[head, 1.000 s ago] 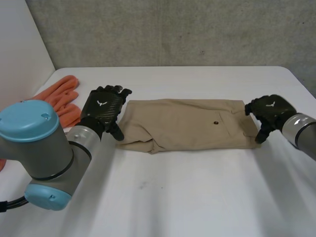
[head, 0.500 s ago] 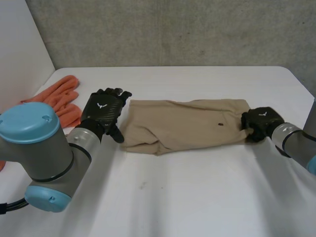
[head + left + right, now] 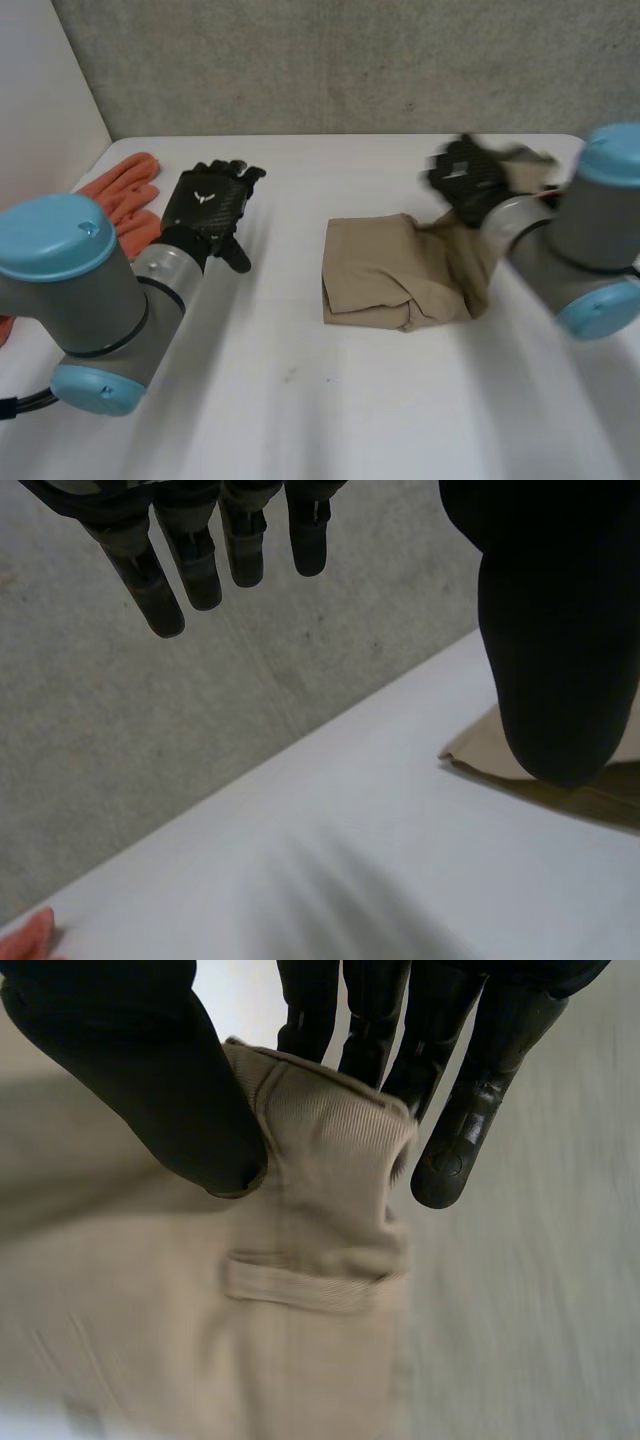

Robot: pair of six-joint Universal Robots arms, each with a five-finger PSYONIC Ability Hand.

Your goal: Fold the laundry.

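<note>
Khaki trousers [image 3: 385, 270]: bunched on white table [image 3: 330, 400], one end lifted.
Right hand [image 3: 468, 180]: thumb [image 3: 150, 1080] and fingers [image 3: 470, 1110] clamped on waistband [image 3: 330, 1110].
Left hand [image 3: 208, 208]: fingers straight and apart, holding nothing, beside orange garment [image 3: 125, 195].
Hidden: lifted end, partly behind right arm [image 3: 590, 240].

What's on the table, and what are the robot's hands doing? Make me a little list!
cloth: tan trousers, one end lifted, the rest bunched on the white table
right hand: fingers and thumb pinch the waistband
left hand: open, apart from the trousers
also there: orange garment beside the left hand
</note>
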